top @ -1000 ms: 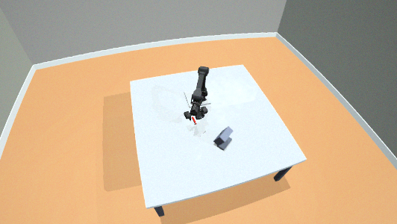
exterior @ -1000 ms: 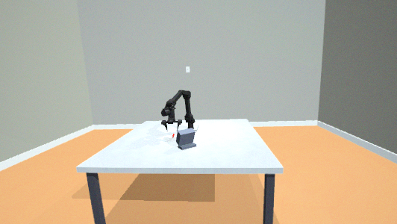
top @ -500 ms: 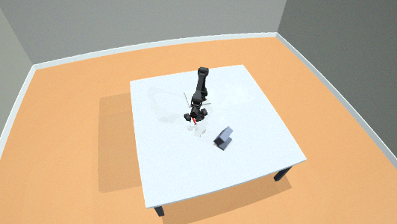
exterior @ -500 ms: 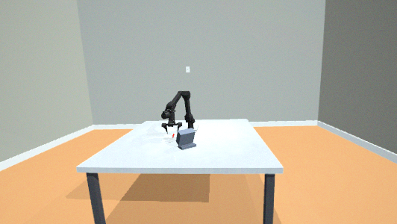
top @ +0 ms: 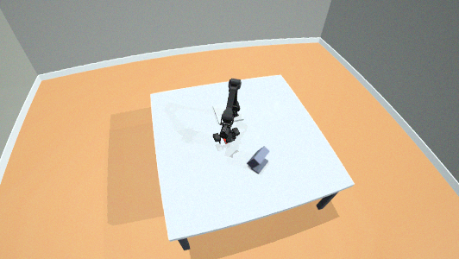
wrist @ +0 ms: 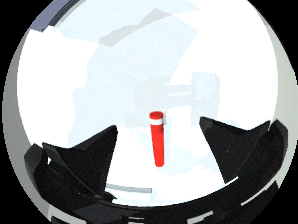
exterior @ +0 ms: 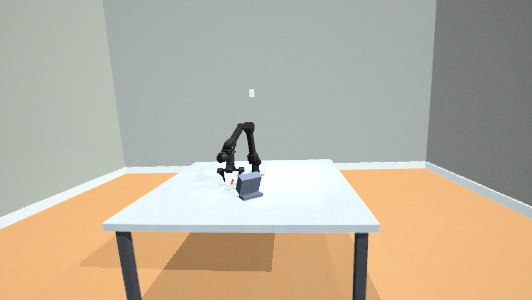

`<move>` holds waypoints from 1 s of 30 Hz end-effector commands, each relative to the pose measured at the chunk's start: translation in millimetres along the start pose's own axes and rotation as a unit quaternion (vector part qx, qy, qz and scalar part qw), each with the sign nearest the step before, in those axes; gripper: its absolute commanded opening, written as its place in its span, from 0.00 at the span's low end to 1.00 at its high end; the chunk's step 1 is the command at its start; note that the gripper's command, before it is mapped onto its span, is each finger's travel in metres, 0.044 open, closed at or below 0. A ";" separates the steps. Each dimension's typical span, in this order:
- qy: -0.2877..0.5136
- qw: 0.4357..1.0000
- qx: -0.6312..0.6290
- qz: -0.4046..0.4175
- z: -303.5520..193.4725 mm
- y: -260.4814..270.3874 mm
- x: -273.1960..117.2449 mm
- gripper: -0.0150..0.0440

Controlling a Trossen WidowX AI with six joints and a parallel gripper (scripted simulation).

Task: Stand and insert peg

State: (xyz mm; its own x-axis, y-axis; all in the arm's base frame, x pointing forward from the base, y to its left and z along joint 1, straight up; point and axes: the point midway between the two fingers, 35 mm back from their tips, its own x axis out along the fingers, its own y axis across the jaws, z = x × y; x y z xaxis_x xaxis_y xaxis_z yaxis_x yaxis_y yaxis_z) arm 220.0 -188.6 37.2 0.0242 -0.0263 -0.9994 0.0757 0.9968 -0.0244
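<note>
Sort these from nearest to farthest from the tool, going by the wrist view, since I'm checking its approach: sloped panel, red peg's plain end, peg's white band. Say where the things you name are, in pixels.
1. Plain end of the red peg (wrist: 159,163): between the open fingers, low in the view.
2. White band (wrist: 157,121): farther up the peg, near its other end.
3. Sloped panel (wrist: 44,16): off at the upper left edge.
</note>
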 end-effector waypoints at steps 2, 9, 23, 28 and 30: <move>0.003 1.000 0.002 0.004 -1.8 1.8 7.6 1.00; 0.003 1.000 0.002 0.004 -1.8 1.8 7.6 0.69; 0.003 1.000 0.002 0.004 -1.8 1.8 7.6 0.44; 0.003 1.000 0.002 0.004 -1.8 1.8 7.6 0.38; 0.003 1.000 0.002 0.004 -1.8 1.8 7.6 0.36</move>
State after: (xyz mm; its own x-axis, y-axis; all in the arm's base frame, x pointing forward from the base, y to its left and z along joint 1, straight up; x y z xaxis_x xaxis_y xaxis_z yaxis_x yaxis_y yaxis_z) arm 218.3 -187.2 30.0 0.0178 -0.0202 -0.9996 0.0756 0.9970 -0.0188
